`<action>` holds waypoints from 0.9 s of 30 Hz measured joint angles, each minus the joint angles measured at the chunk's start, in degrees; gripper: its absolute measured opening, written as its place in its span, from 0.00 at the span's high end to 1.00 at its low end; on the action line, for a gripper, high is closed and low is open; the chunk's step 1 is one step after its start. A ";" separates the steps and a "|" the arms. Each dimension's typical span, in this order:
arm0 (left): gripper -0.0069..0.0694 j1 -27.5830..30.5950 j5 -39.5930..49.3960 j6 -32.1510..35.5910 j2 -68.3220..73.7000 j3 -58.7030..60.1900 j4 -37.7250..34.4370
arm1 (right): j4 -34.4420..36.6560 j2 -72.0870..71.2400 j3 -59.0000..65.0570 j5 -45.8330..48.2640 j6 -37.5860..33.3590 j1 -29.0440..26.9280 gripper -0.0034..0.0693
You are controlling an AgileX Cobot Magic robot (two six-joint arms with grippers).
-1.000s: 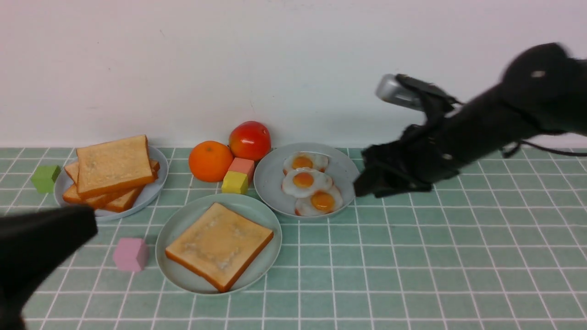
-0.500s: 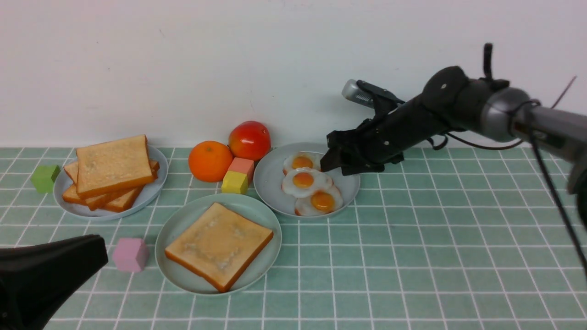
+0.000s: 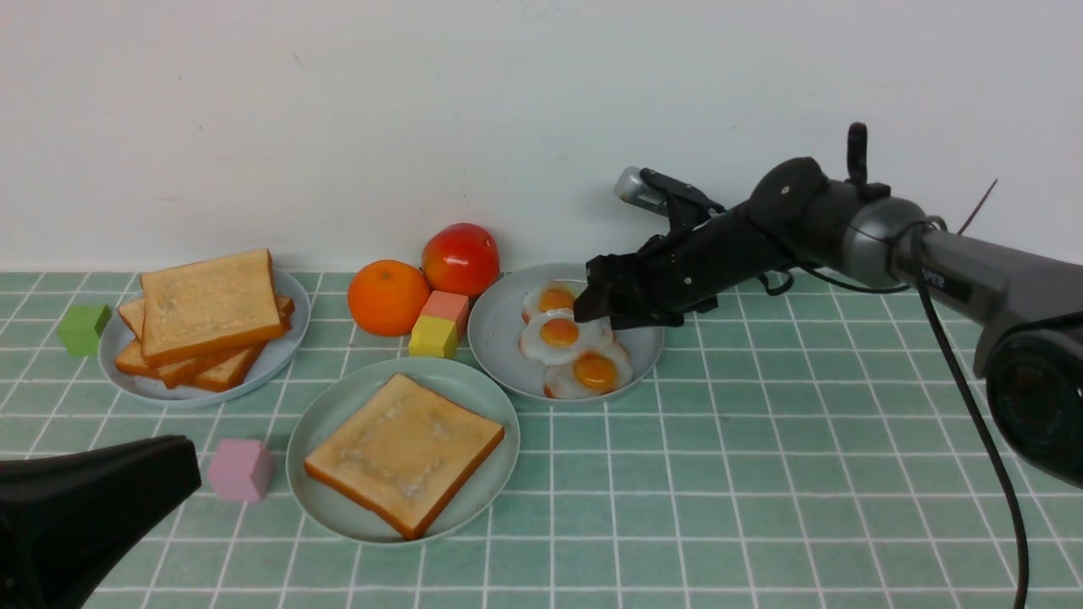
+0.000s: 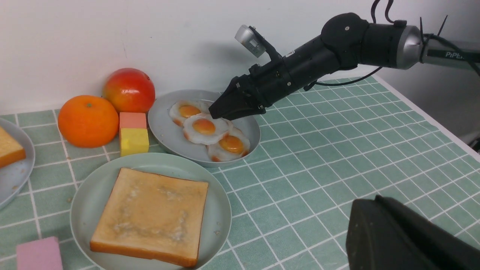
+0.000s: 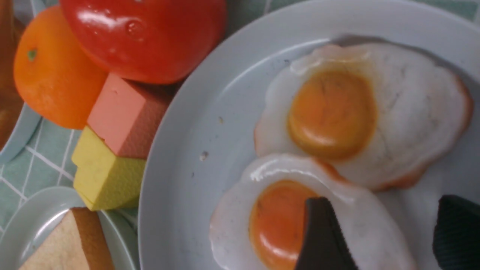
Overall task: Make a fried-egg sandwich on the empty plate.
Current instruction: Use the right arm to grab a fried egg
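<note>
The mint-green plate holds one toast slice; both also show in the left wrist view, plate and toast. Three fried eggs lie on a grey-blue plate behind it. My right gripper is open and low over that plate, its jaws astride the wall-side edge of the middle egg. In the right wrist view, the right gripper has one fingertip over the middle egg's yolk. My left gripper looks shut and empty at the front left, also in its own view.
A pile of plain toast sits on a second grey-blue plate at the back left. An orange, a red fruit, a pink-red block and a yellow block crowd beside the egg plate. A green block and a pink block lie at the left.
My right arm has swung left and down from beside the egg plate to over the eggs. My left gripper has barely moved at the front left corner.
</note>
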 joint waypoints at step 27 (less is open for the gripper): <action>0.93 0.00 0.00 0.00 0.00 0.00 0.00 | 1.88 1.20 -0.51 3.58 -0.92 -0.11 0.69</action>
